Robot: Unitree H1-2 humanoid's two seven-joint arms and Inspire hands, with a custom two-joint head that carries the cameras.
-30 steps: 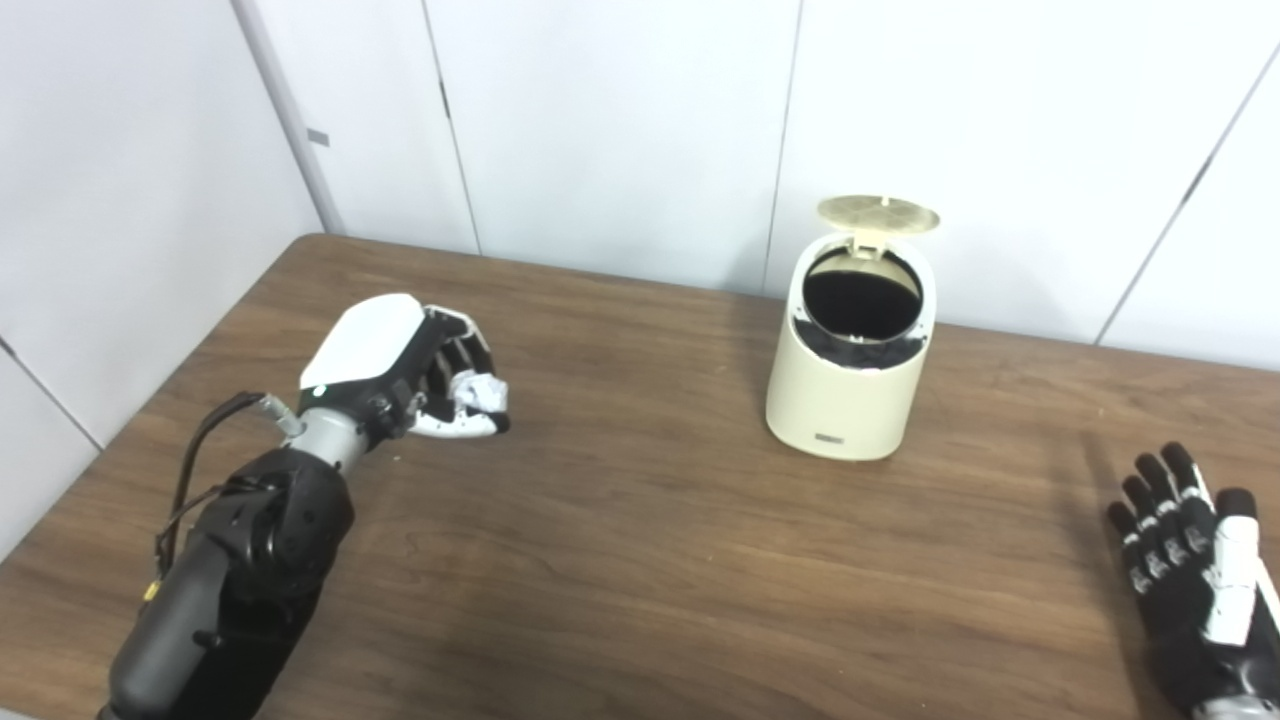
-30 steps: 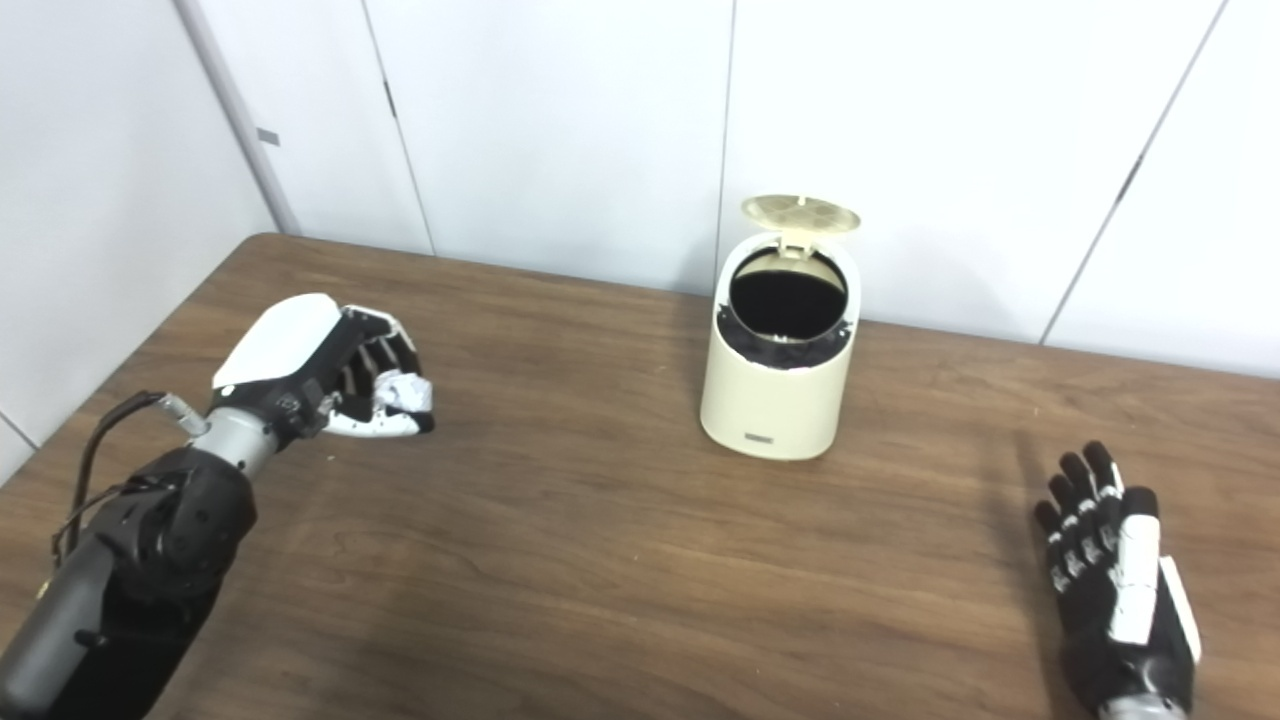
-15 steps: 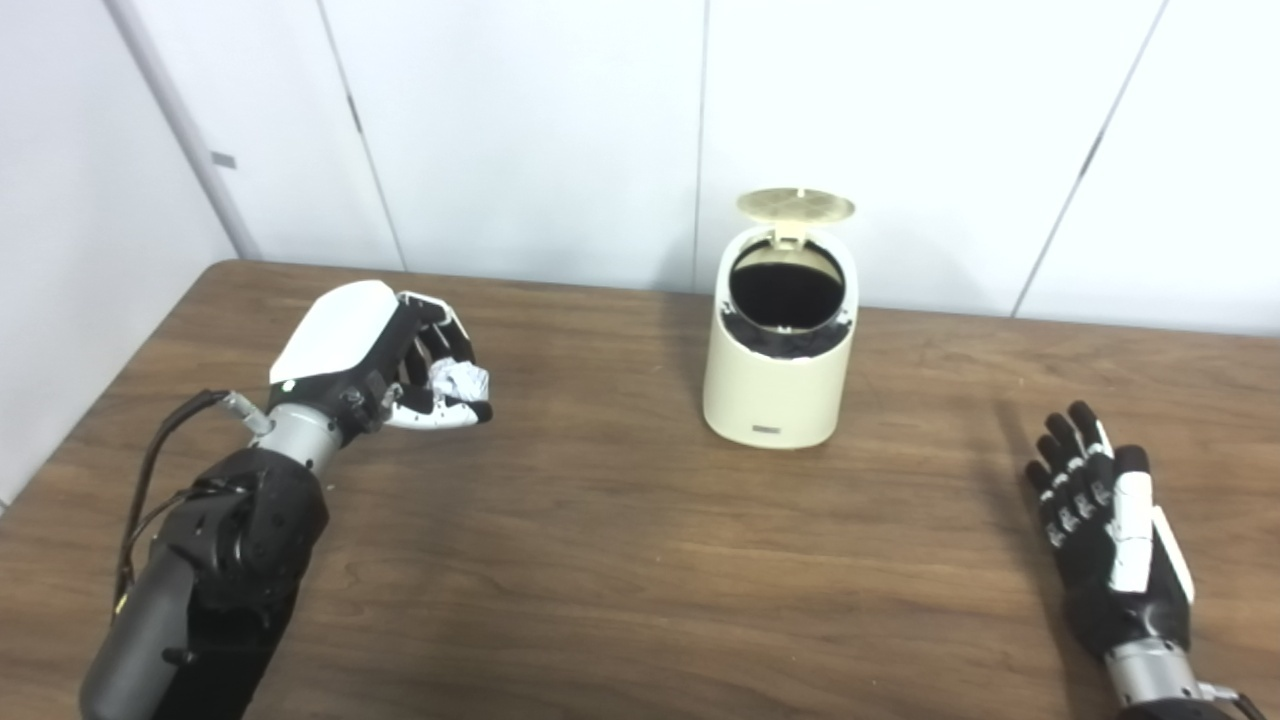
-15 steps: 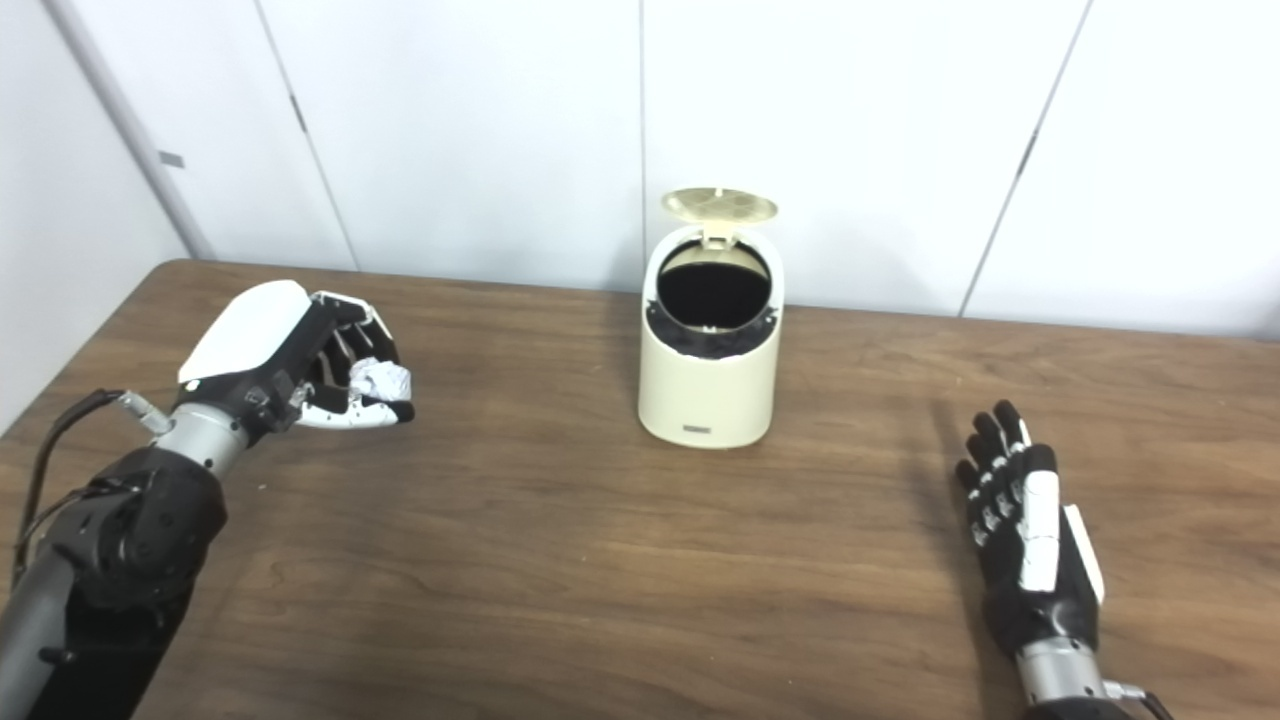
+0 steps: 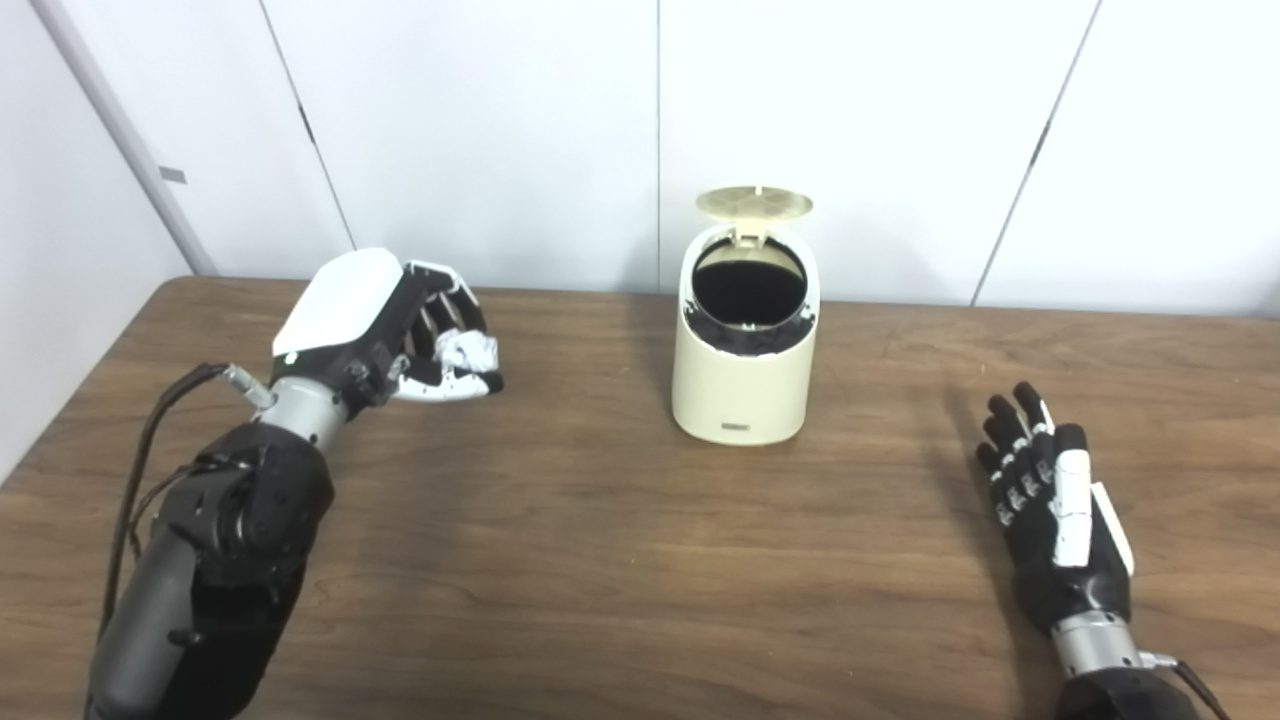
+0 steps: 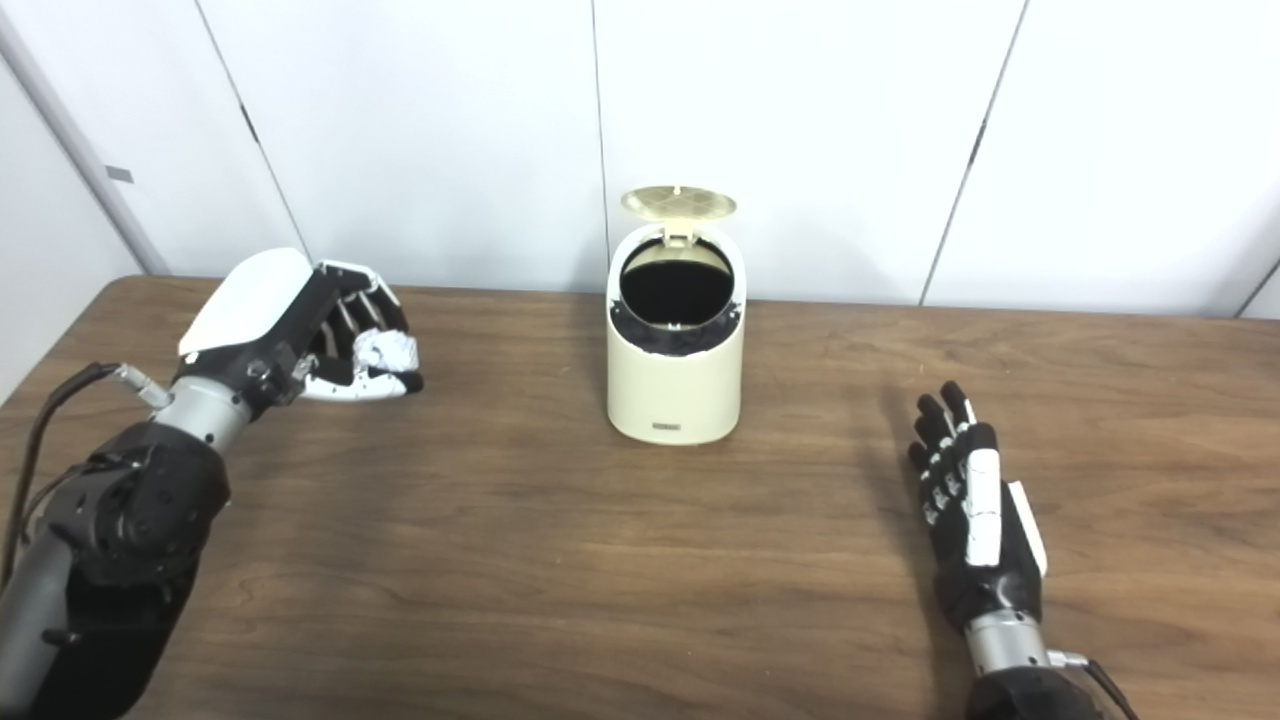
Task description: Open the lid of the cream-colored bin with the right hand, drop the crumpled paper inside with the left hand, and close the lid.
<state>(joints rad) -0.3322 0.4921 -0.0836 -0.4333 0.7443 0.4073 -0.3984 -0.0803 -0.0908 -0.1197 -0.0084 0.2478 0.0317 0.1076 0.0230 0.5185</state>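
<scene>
The cream-colored bin stands near the table's back middle, its round lid flipped up behind a dark opening. Well to its left, raised over the table, my left hand is shut on the crumpled white paper, which shows between the fingers and thumb. My right hand is open low over the table to the right of the bin, fingers stretched forward and holding nothing.
The brown wooden table runs back to white wall panels just behind the bin. A cable loops from my left forearm.
The camera has swung, shifting the whole picture. My left hand with the paper has lifted a little. The right hand lies open as before.
</scene>
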